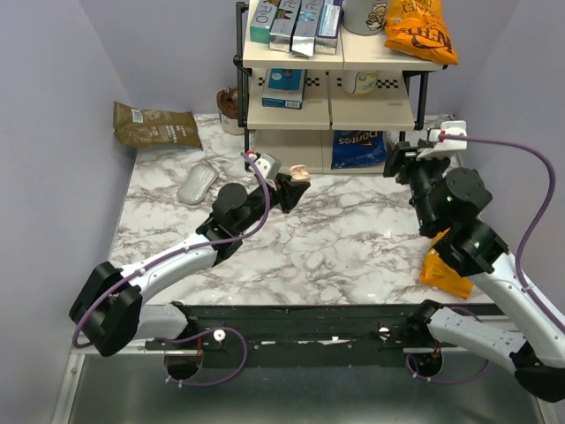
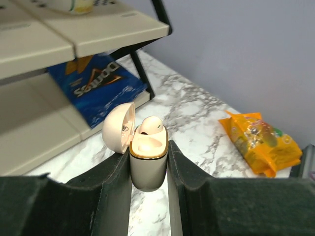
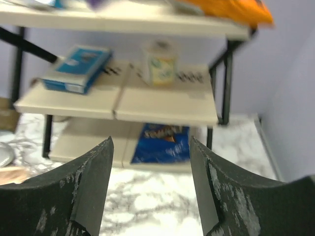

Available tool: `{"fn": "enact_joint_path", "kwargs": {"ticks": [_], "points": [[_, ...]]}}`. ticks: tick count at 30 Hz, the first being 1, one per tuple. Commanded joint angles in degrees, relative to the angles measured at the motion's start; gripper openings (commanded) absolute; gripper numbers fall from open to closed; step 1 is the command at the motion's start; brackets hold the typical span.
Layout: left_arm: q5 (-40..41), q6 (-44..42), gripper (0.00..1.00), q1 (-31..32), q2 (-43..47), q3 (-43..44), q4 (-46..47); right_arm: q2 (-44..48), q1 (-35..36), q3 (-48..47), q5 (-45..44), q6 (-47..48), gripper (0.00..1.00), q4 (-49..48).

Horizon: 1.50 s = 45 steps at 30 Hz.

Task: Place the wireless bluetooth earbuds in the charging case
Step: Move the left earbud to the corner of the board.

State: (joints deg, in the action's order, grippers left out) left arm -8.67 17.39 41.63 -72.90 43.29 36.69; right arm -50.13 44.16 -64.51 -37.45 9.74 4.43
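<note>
1. A robot test cell in a lab is suggested: two robot arms [image 1: 168, 265] are bolted to a black rail [image 1: 300, 320] in front of the shelf unit [image 1: 331, 110].
2. A marble-patterned table [image 1: 353, 238] is enclosed by plain lilac walls [image 1: 53, 106] behind and beside the shelf unit.
3. A household corner is staged: an orange chip bag [image 1: 422, 31] and boxes [image 1: 284, 87] are stocked on the shelf unit, and a clear plastic container is laid left of it.

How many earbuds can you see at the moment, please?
1: an earbud sits in the open charging case, which the left gripper holds. A second may be hidden.
</note>
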Motion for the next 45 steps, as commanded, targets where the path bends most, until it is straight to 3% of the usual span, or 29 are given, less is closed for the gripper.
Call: {"fn": "enact_joint_path", "kwargs": {"ticks": [1, 3, 6, 14, 17, 21, 29, 45], "points": [[8.1, 0.8, 0.00, -0.2, 7.9, -5.0, 1.8, -3.1, -15.0, 0.0, 9.6, -28.3, 0.70, 25.2], [10.3, 1.3, 0.00, 0.4, 10.6, -7.8, 1.7, -3.6, -21.0, 4.3, 16.5, -36.3, 0.70, 28.2], [13.8, 0.6, 0.00, 2.5, 16.2, -11.0, 0.4, -3.5, -22.9, 10.0, 21.9, -43.5, 0.69, 31.8], [19.6, 4.0, 0.00, 8.5, 28.5, -17.9, -4.9, -1.0, -23.5, 23.7, 21.6, -56.9, 0.68, 39.3], [20.0, 7.1, 0.00, 9.4, 32.2, -19.4, -7.1, -0.8, -28.3, 27.4, 24.9, -59.4, 0.67, 40.0], [18.3, 9.7, 0.00, 10.1, 35.5, -19.0, -12.3, -0.6, -37.7, 30.8, 29.6, -60.7, 0.67, 39.6], [14.0, 12.1, 0.00, 10.2, 41.5, -14.9, -27.0, -3.8, -49.4, 29.0, 29.6, -58.2, 0.67, 41.0], [10.8, 12.0, 0.00, 10.2, 44.0, -15.7, -30.0, -11.2, -66.5, 21.5, 19.3, -50.0, 0.70, 45.6]]}}
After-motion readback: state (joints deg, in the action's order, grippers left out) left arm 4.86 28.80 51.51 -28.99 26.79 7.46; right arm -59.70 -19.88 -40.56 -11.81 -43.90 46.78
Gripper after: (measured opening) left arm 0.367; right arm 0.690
